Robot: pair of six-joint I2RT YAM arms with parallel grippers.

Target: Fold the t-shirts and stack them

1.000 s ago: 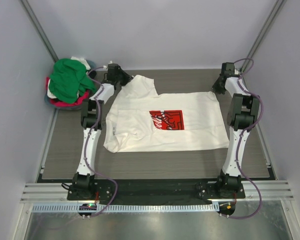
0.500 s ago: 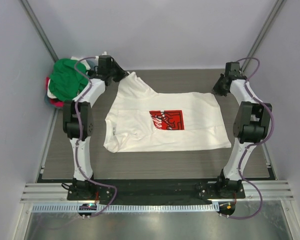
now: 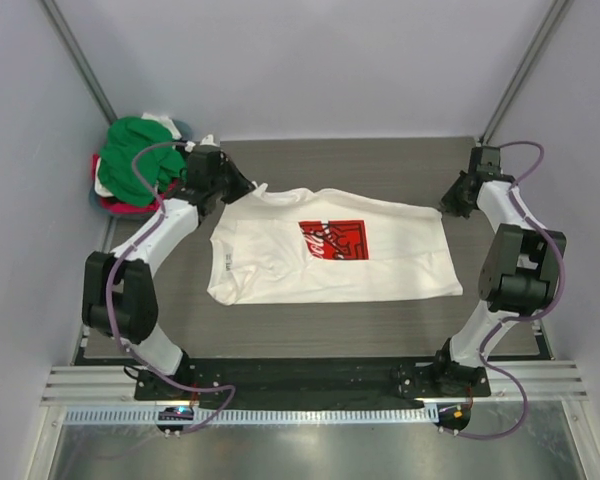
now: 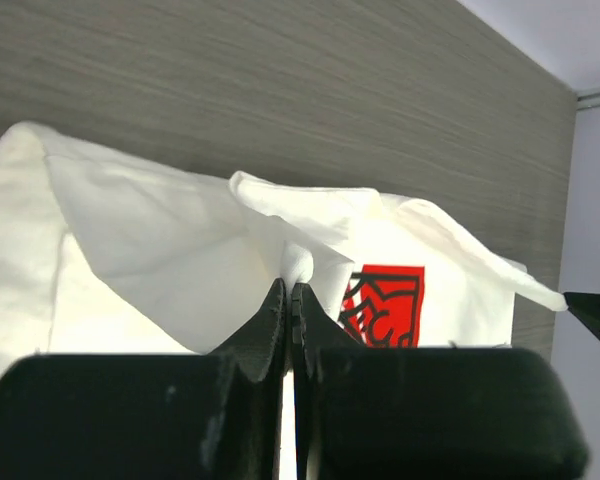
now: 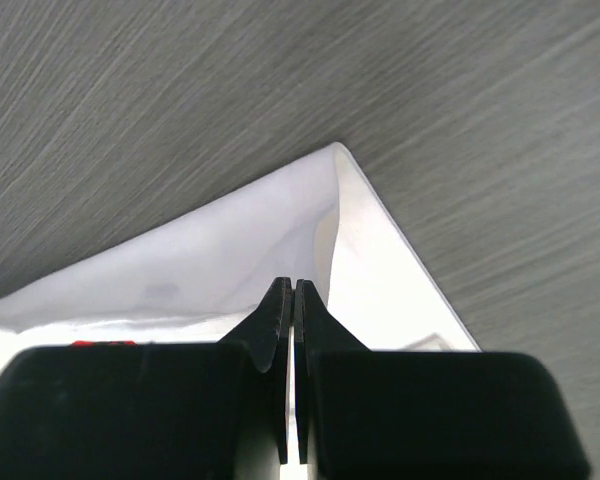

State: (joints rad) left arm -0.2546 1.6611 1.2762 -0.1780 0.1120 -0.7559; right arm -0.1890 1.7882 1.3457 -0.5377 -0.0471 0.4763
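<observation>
While one cream-white t-shirt [image 3: 330, 250] is lying print-up on the table [image 3: 310, 320] and one heap of other shirts [image 3: 135, 170] is sitting far left, I am stretching both arms forward, left gripper [image 3: 242, 188] and right gripper [image 3: 448, 207] each pinching that spread shirt's far edge.

Shirt heap [image 3: 130, 165] far-left, spread shirt [image 3: 280, 255] centre, bare table [image 3: 330, 325] nearer

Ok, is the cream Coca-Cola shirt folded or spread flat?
Mid-fold: the left tool and right tool pinch the shirt at its far corners, lifted toward the print; its near part lies flat.
</observation>
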